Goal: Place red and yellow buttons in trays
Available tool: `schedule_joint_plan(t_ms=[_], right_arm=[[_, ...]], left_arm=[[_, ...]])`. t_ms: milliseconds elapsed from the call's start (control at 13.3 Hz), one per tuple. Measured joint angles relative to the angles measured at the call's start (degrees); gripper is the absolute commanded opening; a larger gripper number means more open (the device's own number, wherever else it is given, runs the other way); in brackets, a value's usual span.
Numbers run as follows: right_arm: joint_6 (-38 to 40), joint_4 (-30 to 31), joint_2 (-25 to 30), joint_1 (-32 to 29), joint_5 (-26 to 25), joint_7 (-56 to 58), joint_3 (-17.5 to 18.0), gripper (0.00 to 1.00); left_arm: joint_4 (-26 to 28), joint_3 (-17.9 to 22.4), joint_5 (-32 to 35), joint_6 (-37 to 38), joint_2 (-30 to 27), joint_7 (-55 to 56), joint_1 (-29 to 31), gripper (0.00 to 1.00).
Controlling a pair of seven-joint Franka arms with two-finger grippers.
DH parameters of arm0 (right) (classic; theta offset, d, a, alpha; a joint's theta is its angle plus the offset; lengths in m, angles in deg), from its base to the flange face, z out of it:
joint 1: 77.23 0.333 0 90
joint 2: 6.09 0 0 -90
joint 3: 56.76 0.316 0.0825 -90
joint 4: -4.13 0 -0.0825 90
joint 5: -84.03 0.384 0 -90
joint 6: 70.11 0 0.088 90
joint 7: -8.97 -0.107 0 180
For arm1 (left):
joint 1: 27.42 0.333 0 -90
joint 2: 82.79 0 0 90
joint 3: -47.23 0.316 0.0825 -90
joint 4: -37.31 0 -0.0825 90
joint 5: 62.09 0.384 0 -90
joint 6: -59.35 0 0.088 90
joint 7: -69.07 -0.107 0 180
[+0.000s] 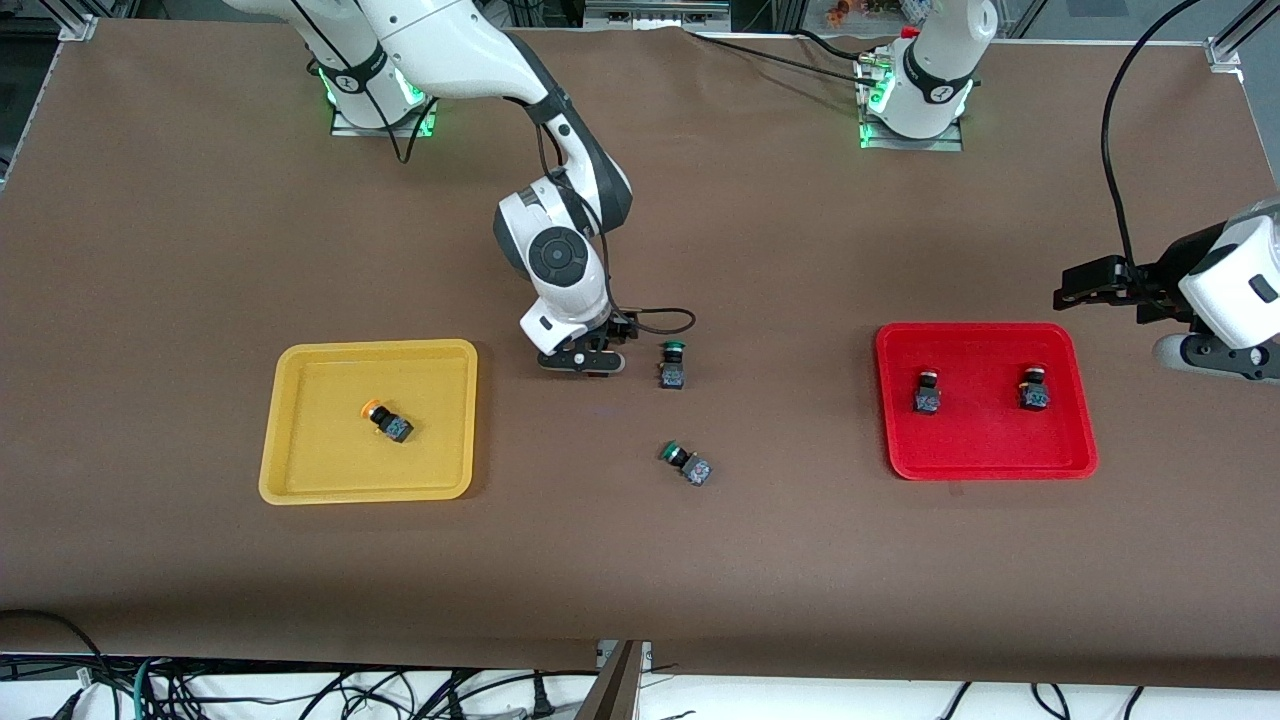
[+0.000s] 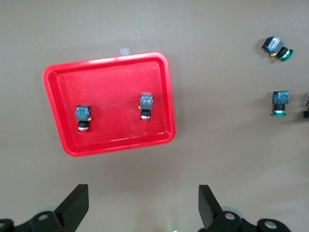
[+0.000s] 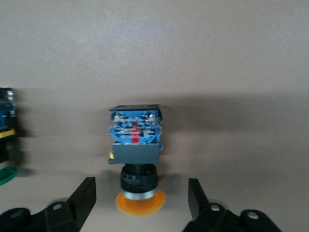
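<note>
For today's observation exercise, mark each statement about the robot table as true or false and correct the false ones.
1. The shallow red plastic tray holds two red-capped push-button switches. True.
2. The shallow yellow plastic tray holds two yellow-capped switches. False: it holds one, the yellow-capped push-button switch.
3. The right gripper is down at the table with its fingers either side of a second yellow-capped switch, not yet closed on it. True.
4. Both green-capped switches lie in the red tray. False: they lie on the brown table between the trays.
5. The left gripper grips a switch. False: it hangs open and empty beside the red tray.
</note>
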Motion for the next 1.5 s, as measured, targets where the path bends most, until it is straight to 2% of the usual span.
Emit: schedule_joint_plan(t_ms=[150, 225, 300, 524, 824, 1049, 1124, 1348, 1423, 1498], right_arm=[[-0.24, 0.06, 0.02, 0.04, 0.0, 0.39, 0.04, 0.15], [-0.25, 0.02, 0.14, 0.04, 0.0, 0.85, -0.04, 0.06], [0.02, -0.05, 0.3, 0.04, -0.01, 1.38, -0.22, 0.02], [4.41, -1.2, 1.38, 0.03, -0.02, 5.61, -2.9, 0.02], [14.38, -1.98, 4.03, -0.22, -0.03, 23.14, -12.68, 0.03], [16.23, 1.09, 5.58, -0.8, 0.0, 36.25, -19.47, 0.11], [15.8, 2.62, 5.77, -1.17, 0.01, 38.64, -20.55, 0.11], [10.98, 7.03, 5.75, -1.26, 0.02, 39.94, -20.85, 0.23], [9.62, 8.1, 5.71, -1.31, 0.02, 40.58, -20.85, 0.39], [8.83, 8.72, 5.65, -1.61, 0.02, 41.27, -20.9, 0.69]], left_arm=[[0.09, -0.26, 0.0, 0.44, -0.04, 0.0, -0.2, 1.0], [0.27, -0.27, 0.0, 0.5, -0.28, 0.0, -0.47, 1.0], [0.95, -0.07, 0.0, 0.65, -0.9, 0.02, -0.85, 1.0], [6.57, 1.23, 0.0, 0.44, -5.82, 0.03, -1.46, 1.0], [16.54, 1.92, 0.0, -2.69, -13.4, 0.43, -2.6, 1.0], [21.96, 2.64, -0.01, -5.8, -16.72, 0.95, -2.9, 1.0], [22.85, 3.26, -0.01, -6.2, -17.15, 0.96, -2.9, 1.0], [23.21, 4.31, -0.01, -6.72, -16.9, 0.96, -2.7, 1.0], [23.2, 4.36, -0.01, -6.85, -16.89, 0.96, -2.7, 1.0], [23.2, 4.35, -0.01, -6.9, -16.88, 0.96, -2.71, 1.0]])
